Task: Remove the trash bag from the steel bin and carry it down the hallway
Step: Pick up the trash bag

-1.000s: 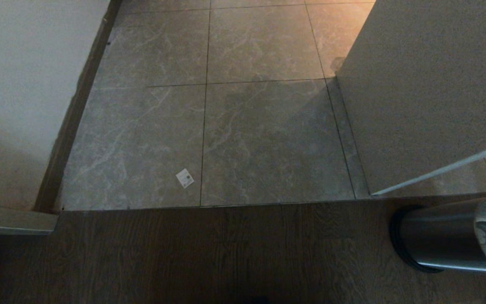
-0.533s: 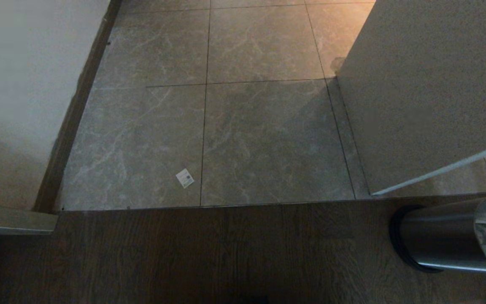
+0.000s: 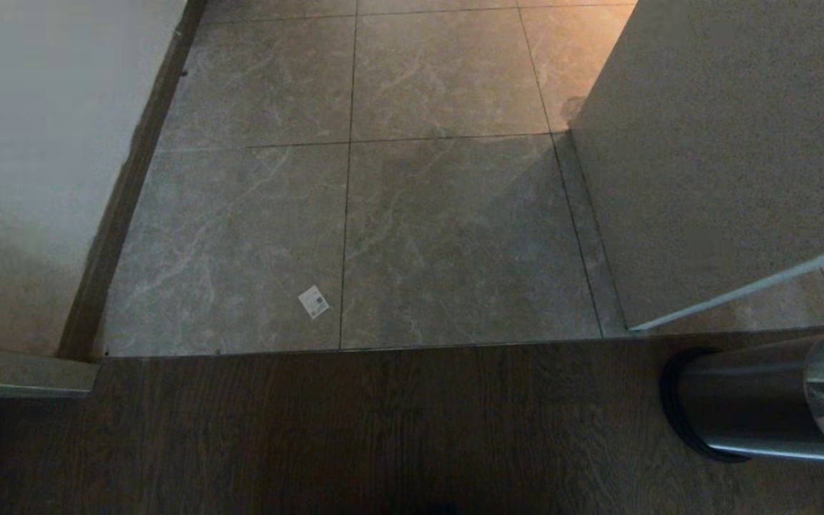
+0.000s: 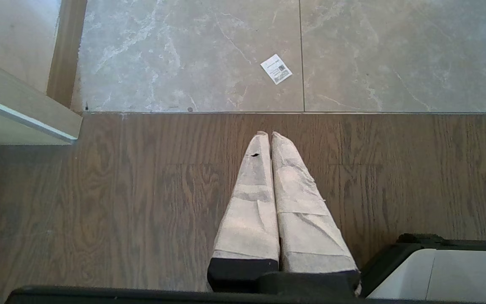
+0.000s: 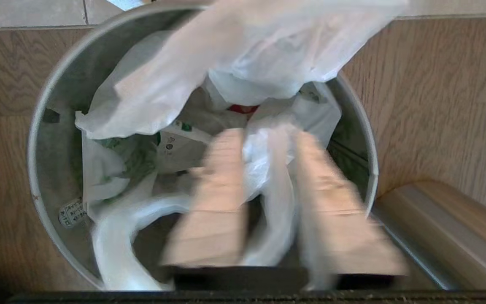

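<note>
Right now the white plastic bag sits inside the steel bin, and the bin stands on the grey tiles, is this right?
Not quite. The head view shows the steel bin standing on the dark wooden floor, not on the grey tiles. The white plastic bag is inside it.

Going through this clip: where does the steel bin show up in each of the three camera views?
Head view: the steel bin is at the lower right edge, cut off by the frame.
Left wrist view: not in it.
Right wrist view: seen from above, its rim fills most of the picture, the trash bag inside.
Shared landmark: the brown wood floor.
</note>
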